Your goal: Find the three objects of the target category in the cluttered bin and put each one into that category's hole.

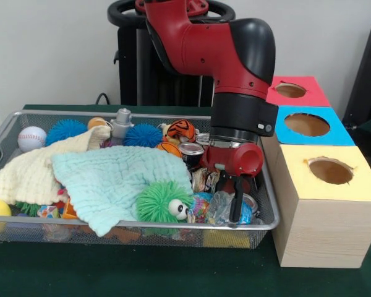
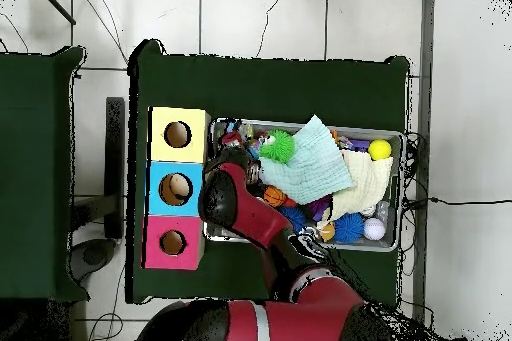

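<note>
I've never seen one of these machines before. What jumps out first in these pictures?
The big red and black arm reaches down from above, its gripper lowered into the right end of a wire-mesh bin crammed with toys. A pale green cloth sprawls over the pile, a fuzzy green ball with eyes at its edge. Beside the bin stand red, blue and yellow boxes, each with a hole on top.

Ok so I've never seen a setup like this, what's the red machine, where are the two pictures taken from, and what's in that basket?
It is a red and black robot arm at a table. One picture looks across the table at it; the other looks straight down.

Its gripper reaches into a wire-mesh bin by a crushed clear plastic bottle; whether it holds anything is unclear.

The bin holds cloths, spiky balls, a baseball and a can.

Beside it stands a box with holes topped yellow, blue and red.
</note>
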You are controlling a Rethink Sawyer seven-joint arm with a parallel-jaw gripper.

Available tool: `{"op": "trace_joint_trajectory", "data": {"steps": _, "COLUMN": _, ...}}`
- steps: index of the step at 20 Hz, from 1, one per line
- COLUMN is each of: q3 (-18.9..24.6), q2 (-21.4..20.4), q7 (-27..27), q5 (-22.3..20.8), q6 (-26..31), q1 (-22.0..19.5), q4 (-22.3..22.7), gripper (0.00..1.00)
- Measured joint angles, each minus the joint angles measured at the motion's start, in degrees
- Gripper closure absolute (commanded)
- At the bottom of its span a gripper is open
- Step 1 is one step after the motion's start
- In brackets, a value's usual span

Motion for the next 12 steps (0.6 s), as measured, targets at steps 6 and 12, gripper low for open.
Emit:
{"op": "trace_joint_trajectory", "data": {"steps": 6, "q3": -0.02, "q2": 0.16, "q7": 0.07, "q5": -0.93, "q6": -0.54, "q1": -0.08, "q4": -0.04, "gripper": 0.00}}
{"op": "trace_joint_trajectory", "data": {"steps": 12, "q3": -0.13, "q2": 0.39, "q7": 0.07, "q5": -1.51, "q6": -1.26, "q1": -0.04, "q4": -0.10, "gripper": 1.00}}
